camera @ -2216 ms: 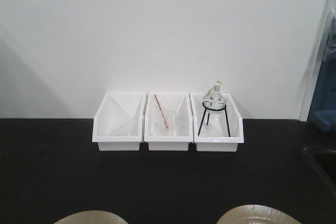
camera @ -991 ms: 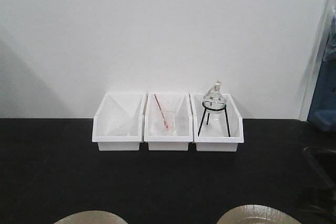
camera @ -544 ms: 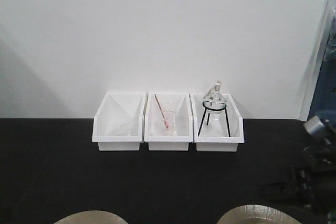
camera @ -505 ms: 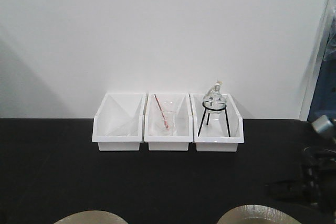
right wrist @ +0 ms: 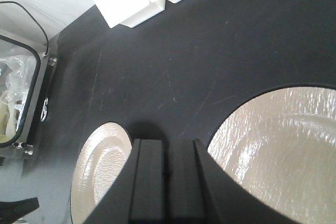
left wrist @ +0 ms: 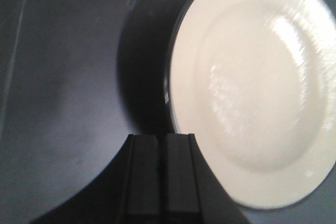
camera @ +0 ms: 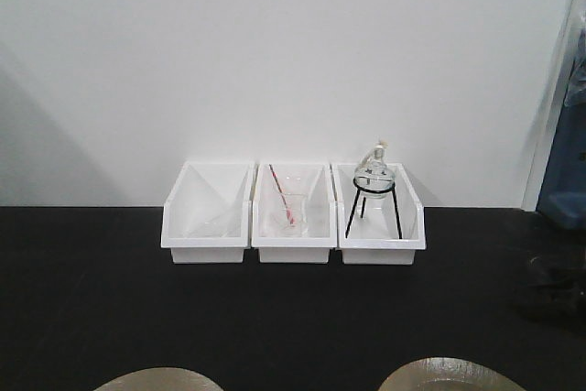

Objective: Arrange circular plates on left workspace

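Two round beige plates lie on the black countertop (camera: 293,318), cut off by the near edge of the front view: one at the left (camera: 156,379), one at the right (camera: 453,375). In the left wrist view, my left gripper (left wrist: 160,139) is shut on nothing, hovering just beside the near rim of a plate (left wrist: 252,87). The right wrist view shows my right gripper (right wrist: 167,142) shut and empty above the bare counter, between a plate at the left (right wrist: 100,171) and a plate at the right (right wrist: 283,145).
Three white bins (camera: 293,217) stand in a row against the back wall; the middle one holds a glass beaker with a red rod (camera: 288,208), the right one a flask on a tripod (camera: 374,185). A recessed sink (camera: 558,272) lies at the right edge.
My right arm came into the front view at the right edge about half a second ago and has since drawn partly back out of it. The plates have not moved.
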Robot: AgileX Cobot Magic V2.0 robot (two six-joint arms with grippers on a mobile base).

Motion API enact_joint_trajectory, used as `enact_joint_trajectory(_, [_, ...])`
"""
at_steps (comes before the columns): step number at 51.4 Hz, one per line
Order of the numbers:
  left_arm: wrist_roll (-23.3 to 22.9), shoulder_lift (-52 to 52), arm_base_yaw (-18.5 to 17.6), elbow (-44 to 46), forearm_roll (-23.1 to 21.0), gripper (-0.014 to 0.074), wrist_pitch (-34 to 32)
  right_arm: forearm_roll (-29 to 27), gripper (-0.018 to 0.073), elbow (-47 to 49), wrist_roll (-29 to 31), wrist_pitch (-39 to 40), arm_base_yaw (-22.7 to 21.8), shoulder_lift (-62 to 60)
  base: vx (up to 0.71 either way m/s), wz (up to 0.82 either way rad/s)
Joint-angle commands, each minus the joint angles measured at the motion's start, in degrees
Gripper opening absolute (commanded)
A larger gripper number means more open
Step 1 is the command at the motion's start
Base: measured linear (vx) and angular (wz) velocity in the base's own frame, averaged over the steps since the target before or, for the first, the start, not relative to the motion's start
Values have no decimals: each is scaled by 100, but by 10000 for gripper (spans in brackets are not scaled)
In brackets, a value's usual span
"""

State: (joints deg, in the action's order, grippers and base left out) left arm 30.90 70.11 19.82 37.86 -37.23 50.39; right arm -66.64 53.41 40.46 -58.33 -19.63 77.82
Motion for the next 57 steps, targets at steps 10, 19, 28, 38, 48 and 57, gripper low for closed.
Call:
enact_joint_trajectory(10, [742, -79, -17, 140, -545, 59, -8, -403, -4, 178, 81, -77, -40, -138, 0, 0])
enact_joint_trajectory(19, [1157, 187, -17, 140, -1380, 193, -157, -395, -4, 178, 81, -102, -40, -138, 0, 0])
enact_joint_trajectory(28, [1587, 872, -17, 140, -1799, 383, -164, -395, -4, 178, 81, -126, -40, -138, 0, 0])
enact_joint_trajectory(38, [2444, 1747, -17, 140, -2490, 468, -34, -401, -4, 178, 81, -158, -33, -138, 0, 0])
enact_joint_trajectory(48, [2909, 2413, -28, 140, -3196, 467, 81, -401, -4, 178, 81, -141, -33, -138, 0, 0])
enact_joint_trajectory(57, [3301, 2776, -28, 140, -3610, 444, 375, -395, -4, 178, 81, -122, -33, -138, 0, 0])
